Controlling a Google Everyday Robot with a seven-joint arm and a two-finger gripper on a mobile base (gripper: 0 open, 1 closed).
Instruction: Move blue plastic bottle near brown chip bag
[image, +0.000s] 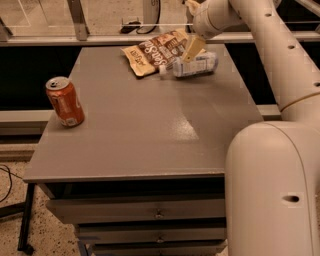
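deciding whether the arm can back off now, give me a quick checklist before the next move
1. Blue plastic bottle near the brown chip bag: ok. It lies on its side right beside the bag, cap end toward it.
2. Bottle supported by the table: ok. It rests on the far right part of the top, inside the edge.
3. Gripper free of the bottle: cannot tell. It sits just over the bottle and overlaps it in this view.
4. Bottle safe from rolling: cannot tell. It is on its side.
5. Orange soda can out of the way: ok. It stands upright near the left edge, far from the arm.
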